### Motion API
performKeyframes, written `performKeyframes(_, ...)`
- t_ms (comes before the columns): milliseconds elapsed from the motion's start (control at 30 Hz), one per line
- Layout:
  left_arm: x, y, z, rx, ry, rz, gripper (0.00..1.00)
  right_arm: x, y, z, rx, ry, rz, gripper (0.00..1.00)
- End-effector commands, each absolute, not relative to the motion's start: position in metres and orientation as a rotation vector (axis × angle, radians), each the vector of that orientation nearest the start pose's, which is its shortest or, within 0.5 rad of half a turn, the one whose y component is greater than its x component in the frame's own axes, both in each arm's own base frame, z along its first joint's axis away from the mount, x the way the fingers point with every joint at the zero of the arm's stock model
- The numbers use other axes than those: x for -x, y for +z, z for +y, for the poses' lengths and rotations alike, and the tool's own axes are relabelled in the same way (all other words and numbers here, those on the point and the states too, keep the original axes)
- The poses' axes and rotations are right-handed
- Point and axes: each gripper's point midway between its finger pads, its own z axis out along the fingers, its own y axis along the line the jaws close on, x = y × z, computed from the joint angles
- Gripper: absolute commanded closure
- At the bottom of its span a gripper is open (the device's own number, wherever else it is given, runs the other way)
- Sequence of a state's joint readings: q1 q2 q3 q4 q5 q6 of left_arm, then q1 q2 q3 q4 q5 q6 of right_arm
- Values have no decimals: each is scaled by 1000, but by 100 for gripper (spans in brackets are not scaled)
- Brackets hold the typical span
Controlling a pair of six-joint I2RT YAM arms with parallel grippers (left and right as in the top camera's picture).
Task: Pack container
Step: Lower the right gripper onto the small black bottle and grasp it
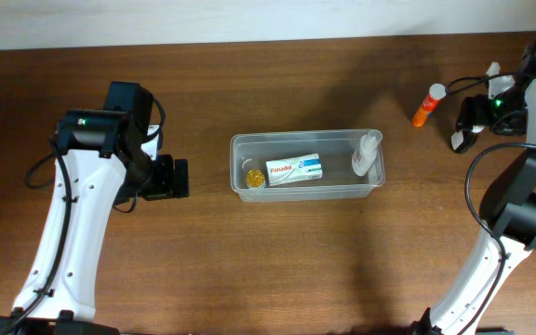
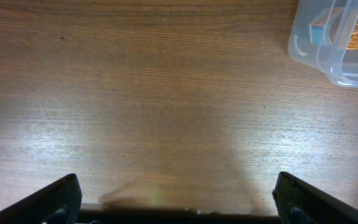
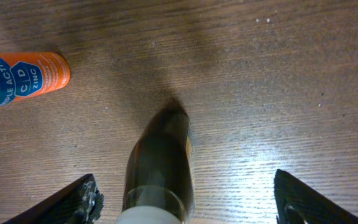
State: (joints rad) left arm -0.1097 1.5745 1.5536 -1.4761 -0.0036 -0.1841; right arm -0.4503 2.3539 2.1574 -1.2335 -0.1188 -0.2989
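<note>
The container (image 1: 370, 182), a long clear plastic tub, sits mid-table. It holds a white Panadol box (image 1: 294, 170), a clear bottle with a white cap (image 1: 366, 155) and a small gold-lidded jar (image 1: 253, 177). My left gripper (image 1: 177, 178) is open and empty just left of the tub; its wrist view (image 2: 178, 180) shows the tub's corner (image 2: 303, 43) at top right. My right gripper (image 1: 465, 126) is open at the far right. In its wrist view (image 3: 185, 186) a dark brown bottle with a white cap (image 3: 160, 155) lies between the fingers, untouched.
An orange and blue vitamin tube with a white cap (image 1: 427, 105) lies on the wooden table left of the right gripper, and it also shows in the right wrist view (image 3: 20, 79). Bare wood lies between my left gripper and the tub.
</note>
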Motion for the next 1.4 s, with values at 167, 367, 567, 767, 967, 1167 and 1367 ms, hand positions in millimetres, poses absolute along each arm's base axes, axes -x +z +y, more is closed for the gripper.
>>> performKeyframes(167,-282,190,-31,135,-26,3056,1,-457,62,-197,-195,96,2951,26)
performKeyframes(367,-282,190,-31,134,-26,3055,1,-457,54,-197,-196,107,2961,33)
performKeyframes(567,-282,190,-31,134,-26,3056,0,-457,50,-191,-195,157,2966,34)
performKeyframes(767,-282,190,-31,135,-26,3056,1,-455,49,-190,-197,162,2974,39)
performKeyframes(967,-282,190,-31,134,-26,3056,1,-453,49,-189,-198,168,2983,40)
performKeyframes(1167,-282,190,-31,134,-26,3055,1,-452,49,-189,-199,168,2984,53)
performKeyframes(1367,-282,190,-31,135,-26,3056,1,-453,49,-188,-201,173,2983,69)
